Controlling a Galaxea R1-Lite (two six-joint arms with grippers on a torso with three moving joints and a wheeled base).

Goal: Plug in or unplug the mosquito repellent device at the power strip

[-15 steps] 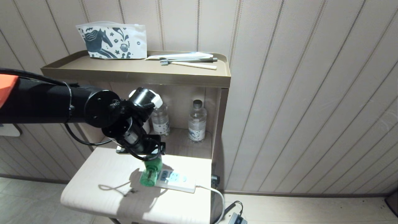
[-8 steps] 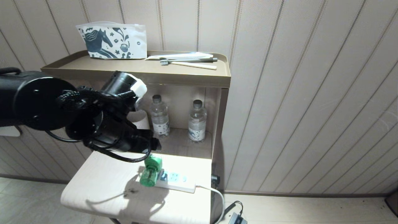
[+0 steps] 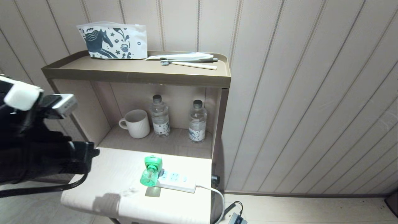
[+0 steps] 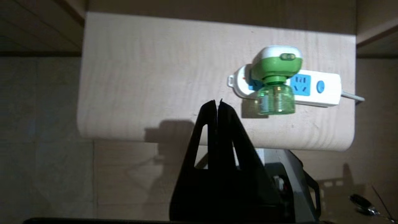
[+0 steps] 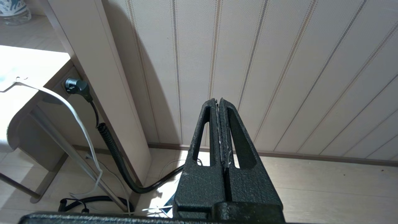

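While the mosquito repellent device (image 3: 151, 170) sits plugged into the end socket of the power strip (image 3: 177, 181), neither gripper is touching it. The strip lies flat on the pale lower shelf (image 3: 108, 183), its long axis running across the shelf from the device's end to the white cord (image 3: 214, 194) at the robot's right. The device's white-and-green head is seated on the strip's face, and its green bottle juts out over the near side, at right angles to the strip's length.

The left gripper (image 4: 217, 104) hangs clear of the shelf's near edge with its fingers pressed together and nothing between them; in the head view the arm shows only as a dark mass at the far left. From it the device lies ahead and off to the robot's right, well apart. The right gripper (image 5: 219, 102) is likewise closed and empty, parked facing the panelled wall (image 5: 279, 77) (only the strip's cord end is in its view).

The left arm looks the better placed of the two. If an unplug is next, I judge it must open, reach in and straddle the head.
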